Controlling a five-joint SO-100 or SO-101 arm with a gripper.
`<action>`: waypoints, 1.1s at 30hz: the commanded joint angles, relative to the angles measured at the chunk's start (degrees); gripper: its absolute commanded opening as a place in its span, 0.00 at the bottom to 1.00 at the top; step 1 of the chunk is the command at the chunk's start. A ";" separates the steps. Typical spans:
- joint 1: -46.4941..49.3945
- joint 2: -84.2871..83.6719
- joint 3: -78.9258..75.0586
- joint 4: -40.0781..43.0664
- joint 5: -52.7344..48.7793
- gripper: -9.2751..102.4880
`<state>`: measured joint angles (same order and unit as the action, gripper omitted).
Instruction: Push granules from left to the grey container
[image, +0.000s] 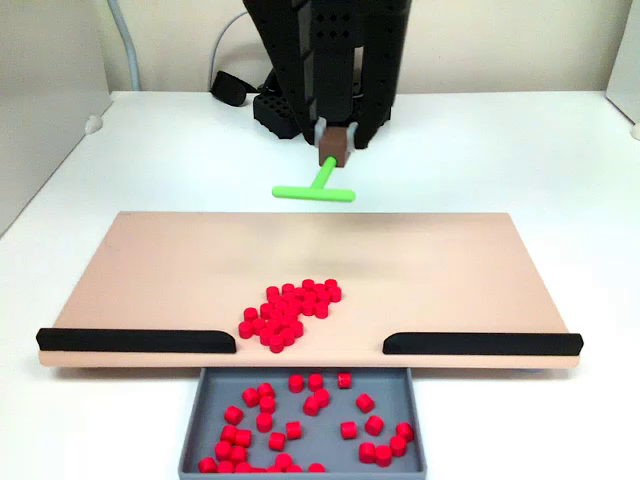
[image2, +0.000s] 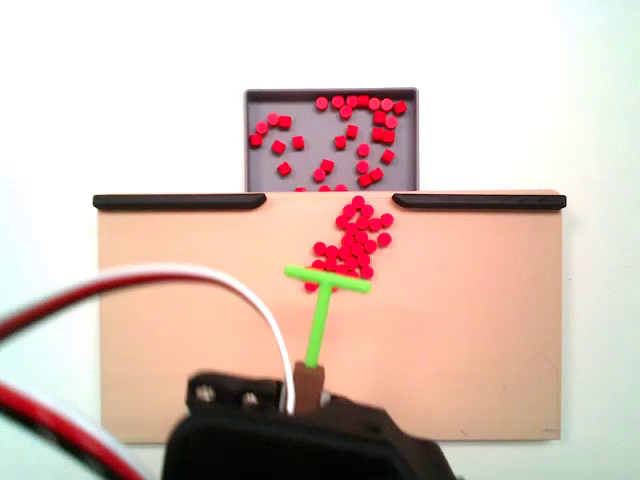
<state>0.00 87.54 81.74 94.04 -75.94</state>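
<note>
A big white table (image: 520, 150) holds everything. On it lies a wide tan board (image: 160, 270), seen in both fixed views (image2: 470, 330). The black arm (image: 330, 50) stands at 12 o'clock from the board in a fixed view, and at 6 o'clock in the other one (image2: 300, 440).

The grey container (image: 195, 425) sits tight against the board's edge, at 6 o'clock from the board in a fixed view and at 12 o'clock in the other (image2: 262, 170). Two black strips (image: 135, 340) run along that same edge, with a gap between them in front of the container.

The gripper (image: 335, 145) is closed on the brown end of a green stick (image: 315, 188) shaped like a T. The stick's flat bar (image2: 327, 279) hangs in the air above the board.

The granules (image: 290, 312) are small and red. One pile lies on the board near the gap. Many more (image: 300, 420) are spread about inside the container.
</note>
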 joint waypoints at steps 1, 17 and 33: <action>2.11 9.84 7.91 -0.26 -6.06 0.08; 2.11 18.98 17.40 -0.97 -14.24 0.08; 0.62 18.19 17.40 -0.97 -17.05 0.08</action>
<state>0.35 105.03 99.40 93.25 -91.32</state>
